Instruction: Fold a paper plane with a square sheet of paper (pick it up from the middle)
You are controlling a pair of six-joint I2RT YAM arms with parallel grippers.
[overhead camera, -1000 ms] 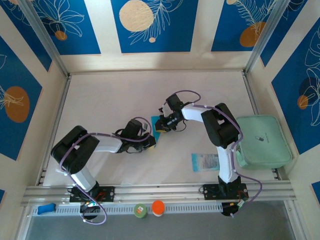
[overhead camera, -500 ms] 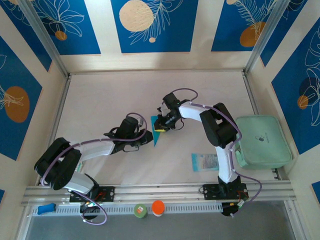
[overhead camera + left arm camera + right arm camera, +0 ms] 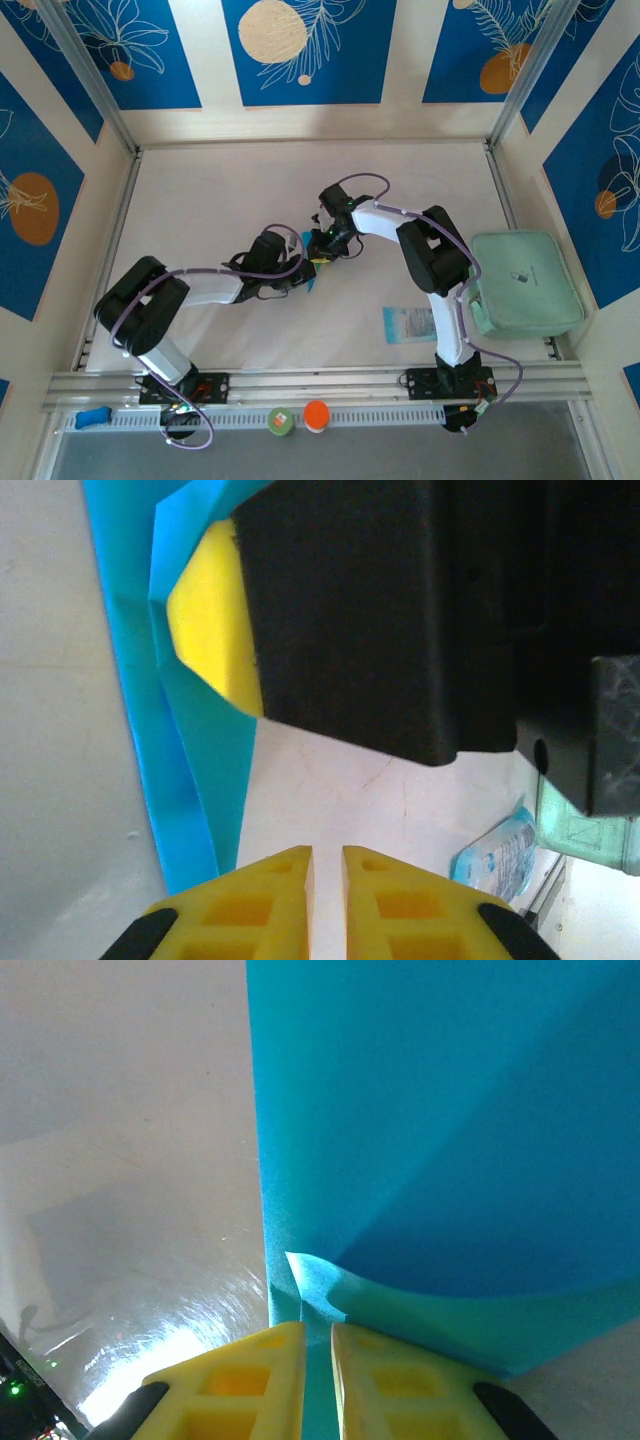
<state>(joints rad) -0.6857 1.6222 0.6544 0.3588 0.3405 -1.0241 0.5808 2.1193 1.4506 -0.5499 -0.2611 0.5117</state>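
The square sheet of paper is cyan and partly folded, lying mid-table between both grippers. In the right wrist view the paper rises in a curved flap, and my right gripper is slightly open at its near edge, paper showing in the slit between the yellow fingers. From above, the right gripper sits on the sheet's upper end. My left gripper is beside the sheet's lower tip. Its fingers stand almost together over bare table, with the paper just to their left.
A pale printed packet lies near the right arm's base. A mint-green bin rests at the right wall. An orange cap and a green one sit on the front rail.
The left arm has pulled its elbow back in and its gripper is now beside the sheet's lower tip. The right gripper has turned slightly.
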